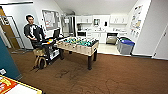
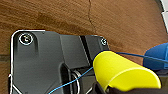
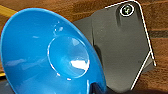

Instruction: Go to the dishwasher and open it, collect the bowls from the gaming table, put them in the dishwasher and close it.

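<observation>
A yellow bowl (image 2: 120, 72) hangs over the brown carpet with my left gripper (image 2: 106, 88) shut on its rim. My right gripper (image 3: 96, 88) is shut on the rim of a blue bowl (image 3: 50, 55), whose edge also reaches into the left wrist view, blue bowl (image 2: 157, 56). A corner of the gaming table (image 1: 23, 86), white-topped with a yellow edge and a colourful board, lies close at the lower left of the head view. The dishwasher (image 1: 111, 38) is far off in the kitchen at the back, its front down and the dark inside showing.
A table-football table (image 1: 78, 45) stands mid-room between me and the kitchen. A person (image 1: 32, 31) stands at a black cart (image 1: 50, 47) to its left. Blue-lidded bins (image 1: 126, 45) sit right of the dishwasher. Open carpet (image 1: 112, 75) stretches on the right. A teal panel (image 1: 6, 60) is at the left.
</observation>
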You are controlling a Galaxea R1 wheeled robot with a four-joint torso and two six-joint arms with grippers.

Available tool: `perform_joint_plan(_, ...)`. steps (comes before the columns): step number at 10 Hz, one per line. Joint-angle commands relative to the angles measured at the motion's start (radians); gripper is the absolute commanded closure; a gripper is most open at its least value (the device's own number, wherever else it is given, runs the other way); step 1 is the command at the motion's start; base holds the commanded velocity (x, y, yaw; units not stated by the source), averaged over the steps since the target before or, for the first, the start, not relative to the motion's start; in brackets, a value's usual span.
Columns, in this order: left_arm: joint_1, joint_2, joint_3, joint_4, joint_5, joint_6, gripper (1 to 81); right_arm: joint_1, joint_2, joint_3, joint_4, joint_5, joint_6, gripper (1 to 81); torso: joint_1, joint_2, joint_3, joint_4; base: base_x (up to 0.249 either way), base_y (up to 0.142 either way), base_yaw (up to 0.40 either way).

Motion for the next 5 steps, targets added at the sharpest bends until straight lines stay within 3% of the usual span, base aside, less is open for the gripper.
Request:
perform_joint_plan(1,-0.037,-0.024,0.011,0.012,0.012,0.0,81.1,0.036,0.017,0.036,-0.036,-0.014,-0.009,81.1,0.0,0.0,0.0,0.0,0.0,0.0,0.0)
perform_joint_plan(5,-0.037,-0.023,0.011,0.012,0.012,0.0,81.1,0.036,0.017,0.036,-0.036,-0.014,-0.009,81.1,0.0,-0.001,0.0,0.0,0.074,0.0,0.0)
